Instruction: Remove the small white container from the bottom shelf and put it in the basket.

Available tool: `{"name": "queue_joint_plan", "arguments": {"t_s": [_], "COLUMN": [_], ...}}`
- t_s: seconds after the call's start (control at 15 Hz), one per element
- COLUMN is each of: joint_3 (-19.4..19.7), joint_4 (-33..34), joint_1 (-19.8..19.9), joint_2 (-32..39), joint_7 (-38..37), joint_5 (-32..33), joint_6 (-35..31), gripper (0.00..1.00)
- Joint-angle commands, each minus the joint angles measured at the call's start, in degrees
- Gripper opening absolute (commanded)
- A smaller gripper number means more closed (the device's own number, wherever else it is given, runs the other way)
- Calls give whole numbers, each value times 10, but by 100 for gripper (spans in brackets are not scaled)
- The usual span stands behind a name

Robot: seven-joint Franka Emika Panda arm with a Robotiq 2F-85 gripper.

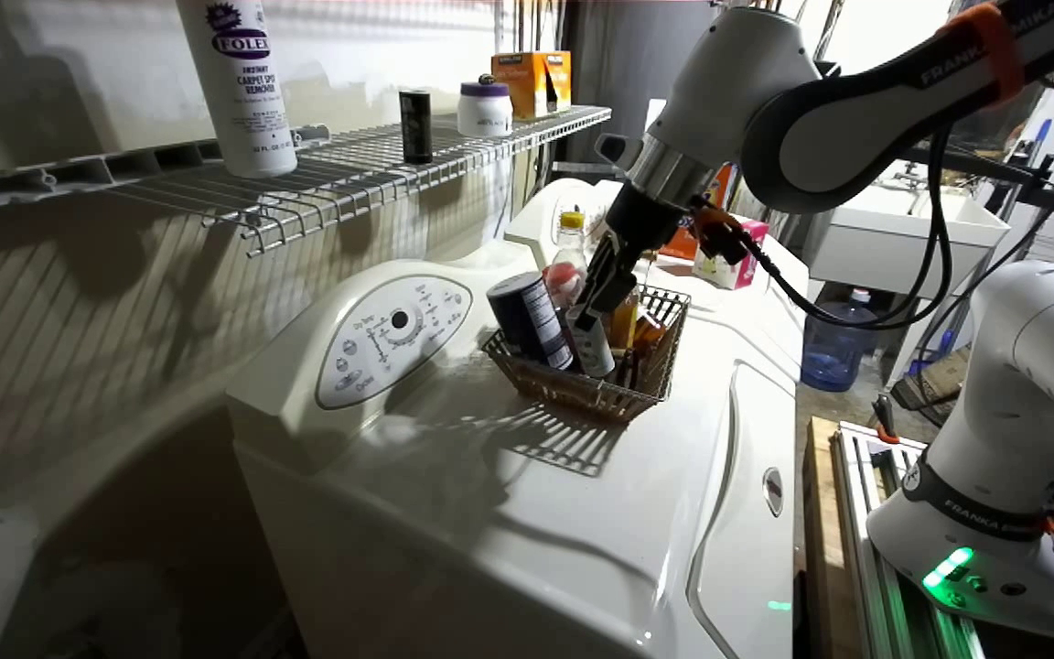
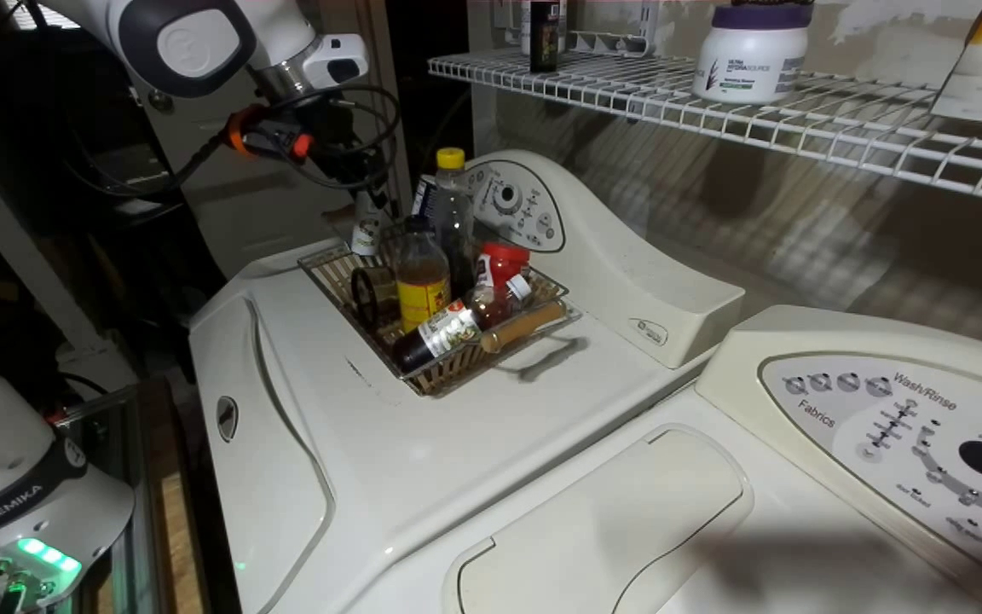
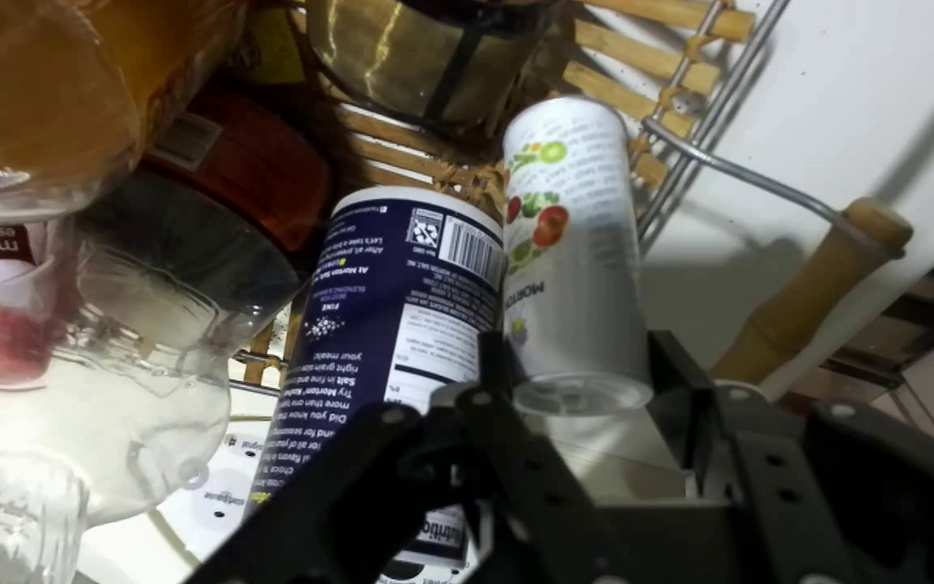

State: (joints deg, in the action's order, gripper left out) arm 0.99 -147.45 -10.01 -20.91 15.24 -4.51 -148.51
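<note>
The worst moment from here is probably the release: the small white container [image 3: 572, 268] leans, and let go like that it may slide against the dark-blue can [image 3: 378, 300] or tip over the rim onto the dryer top, toward the side edge away from the washer [image 2: 602, 529]. An opening finger could also shove that can, which leans just beside it, and the can could press on the clear bottle [image 1: 571, 243]. Backing out, the tool [image 3: 583, 369] might catch the wooden handle [image 3: 807, 300].

The tool is drawn in to the container's width, one finger along each side of its capped upper end; it looks to have hold of it, though how firmly I cannot tell.

The container's lower end is inside the basket [image 1: 573, 394], which sits between the dryer's edge by the control panel [image 1: 394, 339] and its door edge. Whether it touches the bottom is hidden.
</note>
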Motion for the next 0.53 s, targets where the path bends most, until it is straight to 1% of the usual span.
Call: {"name": "queue_joint_plan", "arguments": {"t_s": [0.0,0.2,0.47], "joint_3": [-10,-9,-1], "joint_4": [23,34,49], "joint_1": [20,21,10], "joint_2": [26,42,60], "joint_7": [-3,1,12], "joint_5": [37,40,9], "joint_6": [1,1,1], "gripper": [20,20,20]}}
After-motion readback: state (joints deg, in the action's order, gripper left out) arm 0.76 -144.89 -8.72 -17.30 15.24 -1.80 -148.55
